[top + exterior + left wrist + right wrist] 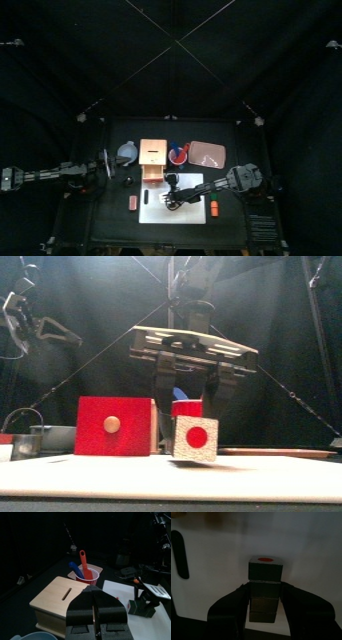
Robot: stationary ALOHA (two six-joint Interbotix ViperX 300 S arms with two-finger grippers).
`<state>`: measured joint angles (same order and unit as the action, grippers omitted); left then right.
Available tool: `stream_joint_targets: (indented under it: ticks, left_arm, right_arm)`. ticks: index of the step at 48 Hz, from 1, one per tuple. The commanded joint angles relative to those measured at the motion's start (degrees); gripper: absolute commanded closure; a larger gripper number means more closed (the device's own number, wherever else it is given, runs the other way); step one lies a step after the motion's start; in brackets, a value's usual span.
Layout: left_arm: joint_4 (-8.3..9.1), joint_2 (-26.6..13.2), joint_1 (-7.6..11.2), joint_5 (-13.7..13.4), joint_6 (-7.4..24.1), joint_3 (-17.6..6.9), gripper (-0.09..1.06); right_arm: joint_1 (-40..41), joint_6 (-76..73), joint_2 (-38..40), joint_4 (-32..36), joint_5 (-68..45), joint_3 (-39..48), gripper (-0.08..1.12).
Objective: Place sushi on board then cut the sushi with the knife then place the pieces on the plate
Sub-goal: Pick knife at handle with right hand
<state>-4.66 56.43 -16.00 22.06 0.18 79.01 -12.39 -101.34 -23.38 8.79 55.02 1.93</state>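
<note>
While your right gripper (264,592) hangs over it, the white board (308,562) lies beneath the jaws. The wooden box (60,598) sits beyond your left gripper (97,596), whose jaws are closed, the red cup (87,575) farther on. The right jaws clamp the sushi roll (265,574).

the left arm (54,173) reaches in low from the left side, and the left gripper (93,594) has both jaws pressed together with nothing between them. the right arm (247,180) stretches in from the right toward the table's middle, and the right gripper (264,587) points down, jaws clamped on either side of the sushi roll (265,567).
</note>
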Motion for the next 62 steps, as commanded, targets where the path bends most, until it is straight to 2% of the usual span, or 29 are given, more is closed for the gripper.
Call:
stream_joint_targets:
  ticks: [1, 32, 45, 62]
  left_arm:
    - [0.53, -0.4, -0.18, 0.2, 0.0, -1.6, 0.89]
    - [0.88, -0.4, -0.26, -0.8, 0.0, -1.5, 0.89]
    - [0.88, -0.4, -0.26, -0.7, 0.1, -1.3, 0.9]
    - [0.79, -0.4, -0.26, -1.9, 0.0, -1.2, 0.89]
  right_arm:
    - [-1.1, -0.9, 1.1, -1.3, 0.3, -1.3, 0.29]
    - [-2.3, 0.3, 0.8, -2.5, 4.0, -2.2, 0.29]
    - [-2.3, -0.2, 0.5, -2.1, 6.2, -3.0, 0.28]
    - [-2.0, -0.7, 0.4, -0.4, 6.6, -4.4, 0.27]
